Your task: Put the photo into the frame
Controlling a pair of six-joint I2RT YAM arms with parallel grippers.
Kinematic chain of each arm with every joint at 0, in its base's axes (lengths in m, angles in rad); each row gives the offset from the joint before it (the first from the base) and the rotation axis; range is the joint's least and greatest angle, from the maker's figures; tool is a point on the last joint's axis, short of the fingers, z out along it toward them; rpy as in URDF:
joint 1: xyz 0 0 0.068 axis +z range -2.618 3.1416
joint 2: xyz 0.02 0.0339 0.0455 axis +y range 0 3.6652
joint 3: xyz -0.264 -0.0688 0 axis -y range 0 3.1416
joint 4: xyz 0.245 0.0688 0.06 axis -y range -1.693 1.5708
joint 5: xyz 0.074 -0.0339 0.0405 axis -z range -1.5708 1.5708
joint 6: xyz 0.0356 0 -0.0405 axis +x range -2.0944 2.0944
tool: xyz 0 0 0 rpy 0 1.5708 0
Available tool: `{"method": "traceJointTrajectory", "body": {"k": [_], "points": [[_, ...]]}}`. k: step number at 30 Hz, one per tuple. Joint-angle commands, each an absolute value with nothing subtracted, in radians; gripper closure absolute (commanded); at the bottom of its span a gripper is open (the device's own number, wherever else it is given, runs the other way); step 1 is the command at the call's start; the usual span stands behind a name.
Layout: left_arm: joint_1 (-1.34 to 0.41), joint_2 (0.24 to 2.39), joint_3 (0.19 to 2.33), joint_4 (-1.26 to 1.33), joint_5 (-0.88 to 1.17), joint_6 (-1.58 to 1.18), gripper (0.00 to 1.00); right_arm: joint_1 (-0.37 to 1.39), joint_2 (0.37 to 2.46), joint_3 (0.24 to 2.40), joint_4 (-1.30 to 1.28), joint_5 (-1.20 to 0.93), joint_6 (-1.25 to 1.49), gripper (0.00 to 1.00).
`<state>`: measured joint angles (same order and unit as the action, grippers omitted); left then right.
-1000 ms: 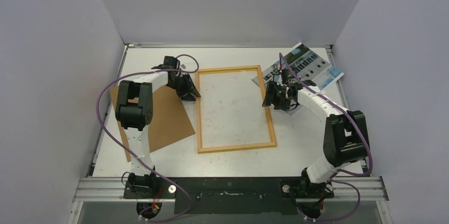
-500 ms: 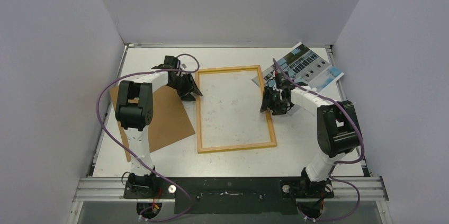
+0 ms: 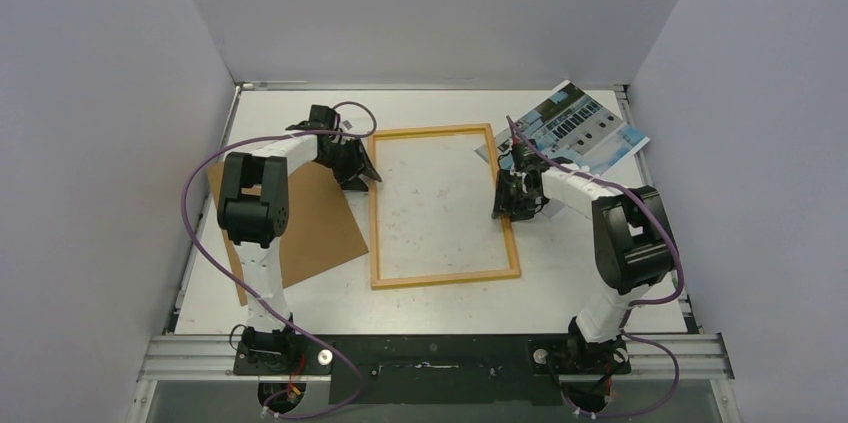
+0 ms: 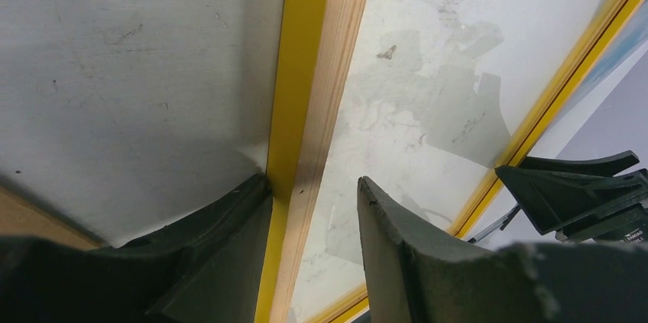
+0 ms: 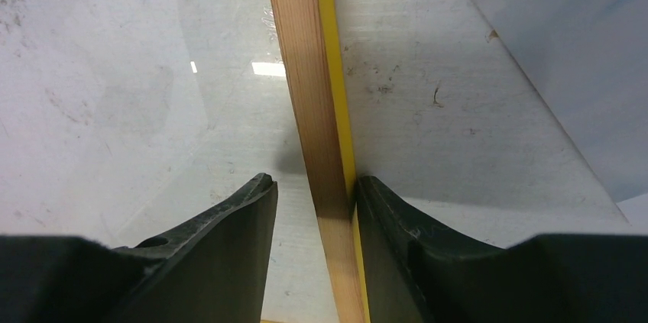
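Brought right gripper [image 5: 313, 179] astride frame [image 5: 302, 48] rail, left gripper [image 4: 312, 181] likewise, fingers apart, nothing clamped; photo [image 3: 580, 128] beyond outer finger, unfetched.

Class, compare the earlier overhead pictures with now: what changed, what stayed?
The right hand shifted slightly left and now straddles the right rail of the frame, not clamped on it. The left hand, frame, photo and brown board stayed put.

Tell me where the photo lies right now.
In the top view, the photo lies at the table's far right corner, just past the frame's far right corner and beyond the right pincer.
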<state>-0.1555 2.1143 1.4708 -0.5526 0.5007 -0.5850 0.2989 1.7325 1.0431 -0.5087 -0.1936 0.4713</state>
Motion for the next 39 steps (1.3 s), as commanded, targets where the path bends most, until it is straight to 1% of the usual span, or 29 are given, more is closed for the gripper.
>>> {"method": "traceJointTrajectory", "body": {"k": [1, 3, 7, 14, 18, 21, 25, 26, 31, 36, 39], "points": [[-0.158, 2.097, 1.465, -0.603, 0.437, -0.547, 0.56, 0.337, 1.73, 1.052, -0.464, -0.235, 0.481, 0.58], [-0.156, 2.082, 1.456, -0.602, 0.426, -0.552, 0.56, 0.349, 1.728, 1.062, -0.46, -0.254, 0.48, 0.58], [-0.152, 1.998, 1.401, -0.523, 0.396, -0.565, 0.56, 0.369, 1.729, 1.08, -0.459, -0.28, 0.479, 0.58], [-0.147, 2.005, 1.401, -0.549, 0.4, -0.562, 0.56, 0.375, 1.742, 1.099, -0.467, -0.298, 0.481, 0.58], [-0.142, 1.99, 1.38, -0.557, 0.365, -0.57, 0.56, 0.376, 1.751, 1.116, -0.505, -0.255, 0.481, 0.54], [-0.132, 1.974, 1.396, -0.583, 0.345, -0.558, 0.56, 0.369, 1.728, 1.142, -0.536, -0.191, 0.494, 0.49], [-0.12, 1.957, 1.475, -0.641, 0.33, -0.523, 0.52, 0.342, 1.671, 1.198, -0.557, -0.137, 0.512, 0.46], [-0.119, 1.956, 1.497, -0.657, 0.327, -0.514, 0.5, 0.335, 1.651, 1.209, -0.555, -0.125, 0.516, 0.45], [-0.11, 1.93, 1.569, -0.705, 0.313, -0.487, 0.41, 0.255, 1.537, 1.215, -0.531, -0.012, 0.564, 0.41], [-0.112, 1.912, 1.601, -0.695, 0.368, -0.496, 0.39, 0.121, 1.476, 1.18, -0.53, 0.158, 0.618, 0.38], [-0.12, 1.902, 1.594, -0.67, 0.401, -0.513, 0.39, 0.009, 1.501, 1.184, -0.535, 0.17, 0.652, 0.38]]}}
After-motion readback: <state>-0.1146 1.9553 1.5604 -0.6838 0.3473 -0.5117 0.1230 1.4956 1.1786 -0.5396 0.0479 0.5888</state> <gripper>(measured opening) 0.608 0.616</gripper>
